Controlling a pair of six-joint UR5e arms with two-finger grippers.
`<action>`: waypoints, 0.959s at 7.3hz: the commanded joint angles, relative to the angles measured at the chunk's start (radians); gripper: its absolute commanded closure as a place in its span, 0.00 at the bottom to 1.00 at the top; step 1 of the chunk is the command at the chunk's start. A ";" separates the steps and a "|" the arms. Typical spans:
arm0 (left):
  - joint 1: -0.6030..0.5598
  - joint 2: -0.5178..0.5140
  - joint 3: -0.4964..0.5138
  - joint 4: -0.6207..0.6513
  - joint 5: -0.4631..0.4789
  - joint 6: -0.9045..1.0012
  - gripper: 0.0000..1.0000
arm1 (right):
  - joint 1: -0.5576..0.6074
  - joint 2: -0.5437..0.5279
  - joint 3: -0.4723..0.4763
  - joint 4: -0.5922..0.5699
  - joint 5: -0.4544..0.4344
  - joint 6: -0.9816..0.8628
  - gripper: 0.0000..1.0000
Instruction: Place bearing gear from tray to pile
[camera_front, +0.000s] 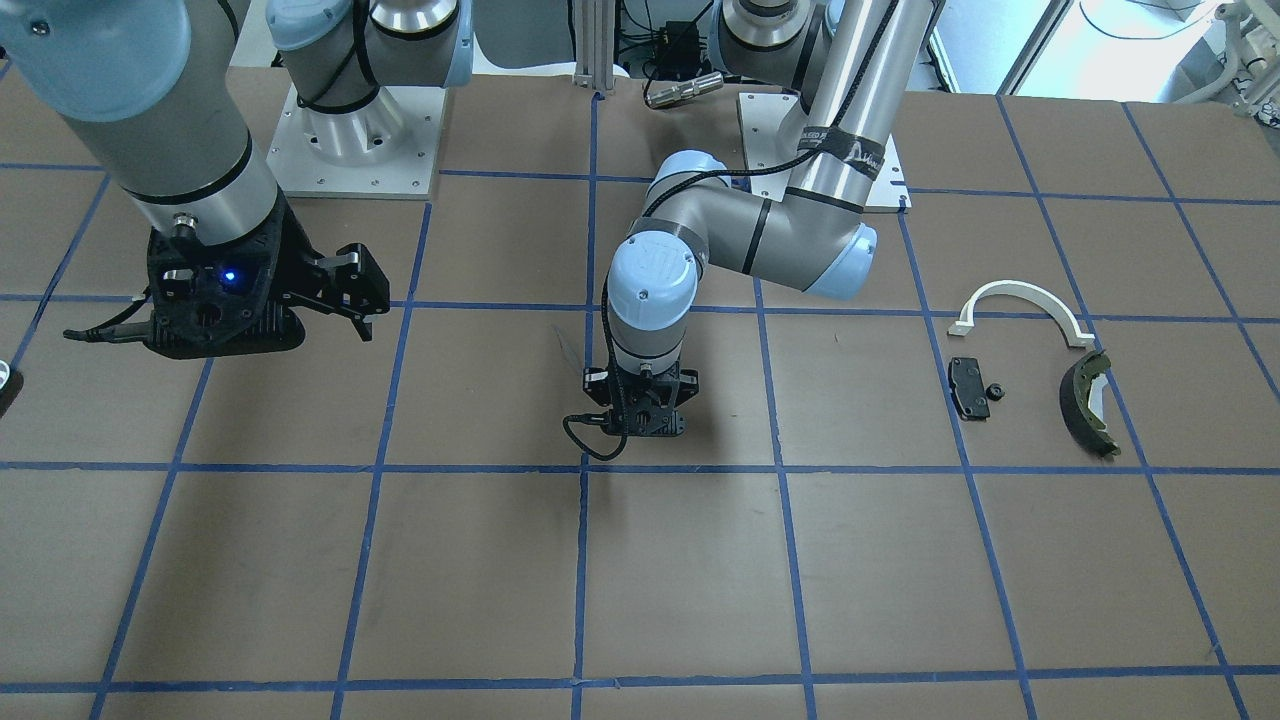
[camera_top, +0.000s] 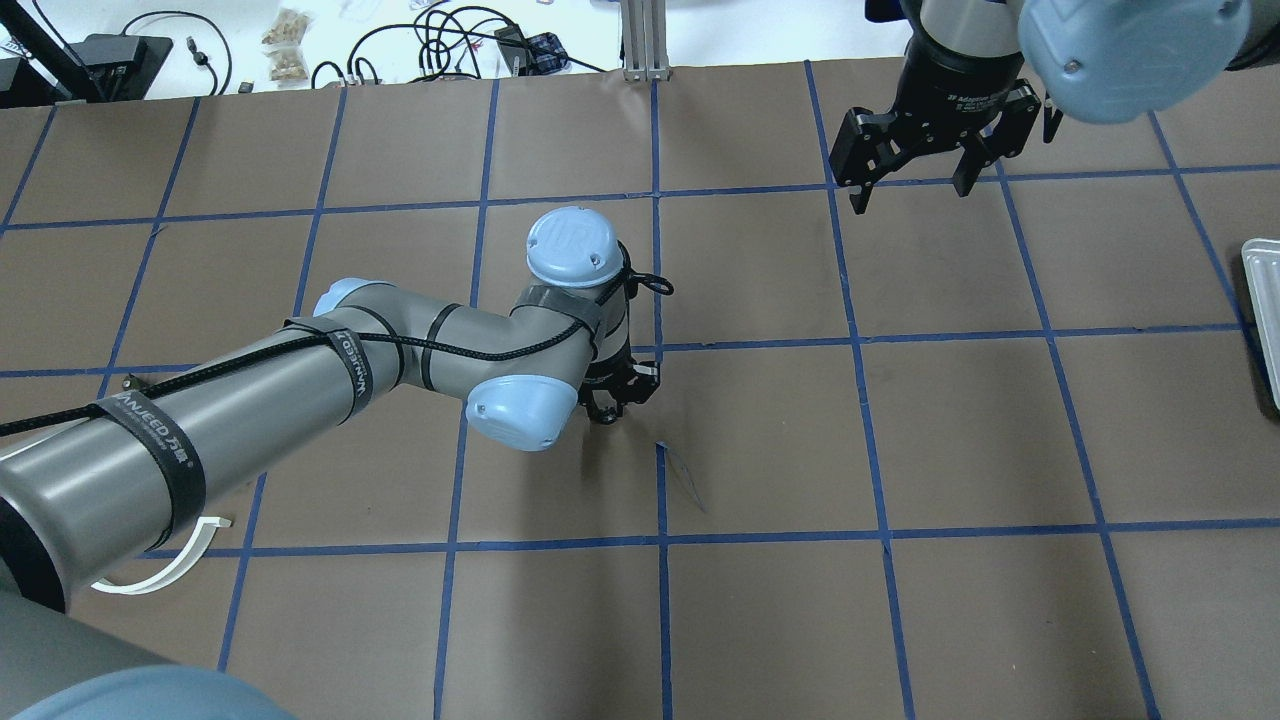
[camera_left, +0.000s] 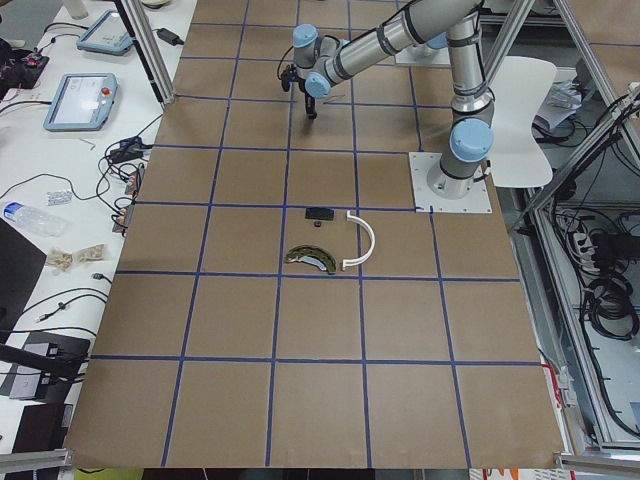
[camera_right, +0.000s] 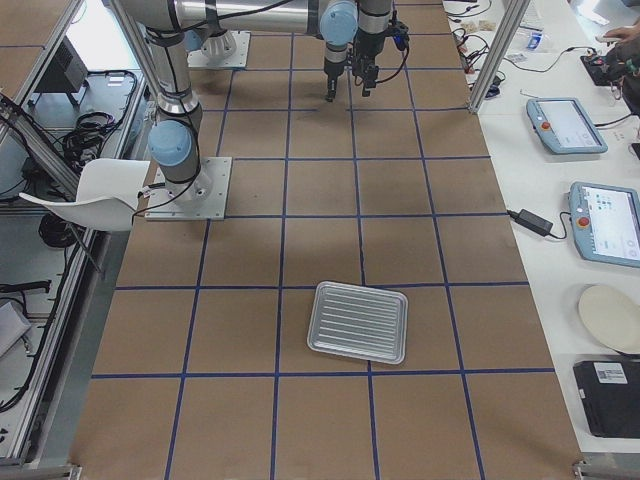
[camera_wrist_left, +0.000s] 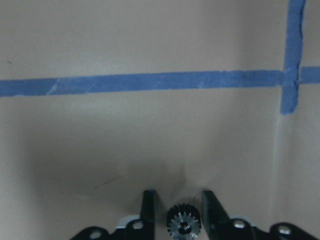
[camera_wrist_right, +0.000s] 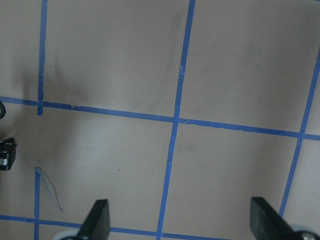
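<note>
Within the left gripper (camera_wrist_left: 178, 194) sits the bearing gear (camera_wrist_left: 183, 225).

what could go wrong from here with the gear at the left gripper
1. The bearing gear sits between the fingertips of the left gripper, flanked at its teeth. Whether it's clamped is unclear, so it may slip on lifting.
2. It's round, so when released at the pile it may roll away.

table (camera_front: 480, 560): brown, blue tape grid | white chair (camera_right: 100, 190): off table's edge | round white plate (camera_right: 610, 318): side bench (camera_right: 520, 170)
</note>
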 joint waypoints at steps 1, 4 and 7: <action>0.000 -0.002 0.005 0.000 0.000 -0.002 1.00 | -0.006 -0.046 0.010 0.004 0.008 -0.003 0.00; 0.014 0.018 0.042 -0.009 -0.011 0.003 1.00 | -0.007 -0.074 0.005 -0.004 0.007 0.003 0.00; 0.100 0.116 0.287 -0.385 -0.031 0.137 1.00 | -0.009 -0.092 0.011 0.005 0.005 0.014 0.00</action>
